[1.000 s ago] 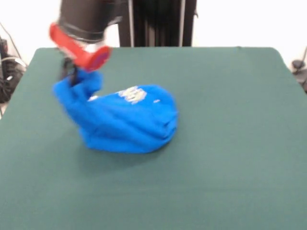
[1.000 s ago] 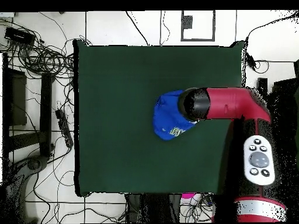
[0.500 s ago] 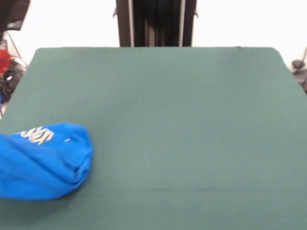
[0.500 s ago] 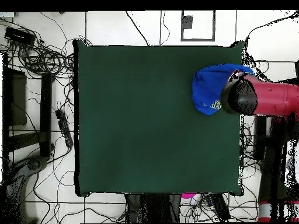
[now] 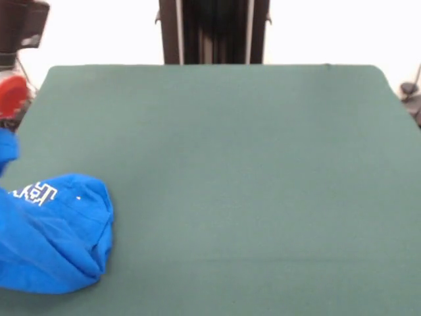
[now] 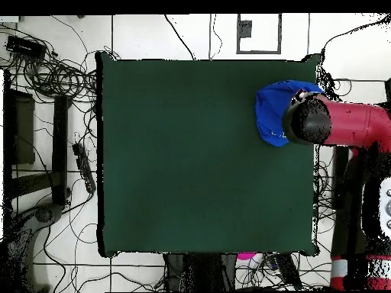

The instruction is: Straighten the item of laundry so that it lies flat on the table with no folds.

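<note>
The blue T-shirt (image 5: 52,234) sits bunched in a rounded heap at the very edge of the desk (image 5: 250,184), with part of it running off the side of the front view. From above, the shirt (image 6: 273,114) lies near 1 corner of the green top, and the red arm (image 6: 344,126) reaches in from off the desk with its black end directly over the cloth. A strip of blue rises toward the arm in the front view, so my guess is the cloth is being held up, but the jaws themselves are hidden under the arm and I cannot tell whether they are clenched or released.

The worry from here is the edge. The heap is so close to it that any further pull outward could drag the shirt off the desk altogether, and then nothing can be flattened. If the cloth were let go where it hangs, the lifted part could flop over the side and its weight might slide the rest after it. Only a scrap of white lettering (image 5: 34,191) shows, so the shirt is folded on itself, and a drop here would likely leave it just as crumpled.
</note>
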